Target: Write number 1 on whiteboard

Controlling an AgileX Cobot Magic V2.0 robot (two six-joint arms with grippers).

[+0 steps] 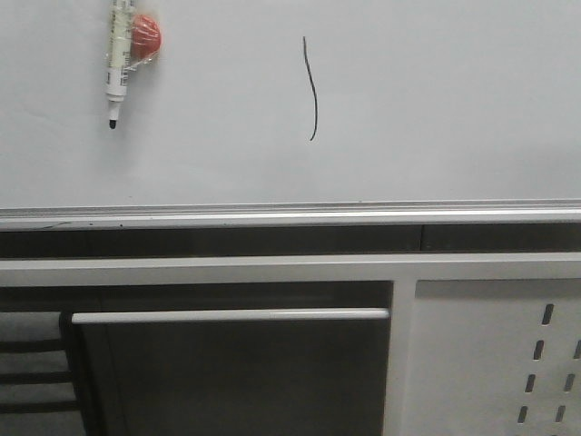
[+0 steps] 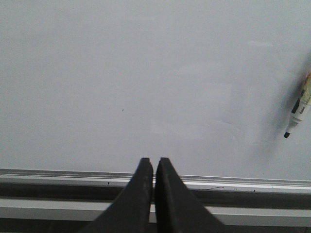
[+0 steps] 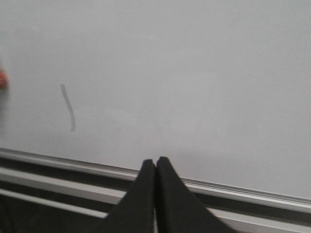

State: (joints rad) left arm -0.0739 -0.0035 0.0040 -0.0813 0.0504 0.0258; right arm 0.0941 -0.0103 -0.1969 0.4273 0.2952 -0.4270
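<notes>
A: Item one: whiteboard (image 1: 454,109), plain white, silver rail along its lower edge. Item two: the number 1 (image 1: 311,89), a thin black stroke, slightly bowed, near the board's middle in the front view and well clear of the rail.

B: Item three: marker pen (image 1: 118,64), tip down, at the board's upper left, with a red round piece (image 1: 147,34) touching its side under what looks like clear tape. Apparently stuck to the board; no hand on it.

A: Left gripper (image 2: 154,162): fingers pressed together, nothing between them. Right gripper (image 3: 156,162): likewise closed and empty. Both are held back from the board.

B: Status, as a judgement: the stroke reads as a finished 1.

A: Hazards. Wet ink smears if a finger or arm sweeps across the stroke; the right gripper is the nearer one. A knock to the pen could loosen it and drag its uncapped tip down the board, leaving a stray line.

B: View differences. The front view alone shows pen, red piece and stroke together, plus the perforated cabinet panel (image 1: 545,363) below, yet no arms. The left wrist view catches only the pen's tip end, no stroke. The right wrist view has the stroke, blurred and grey, and a sliver of red at its edge.
</notes>
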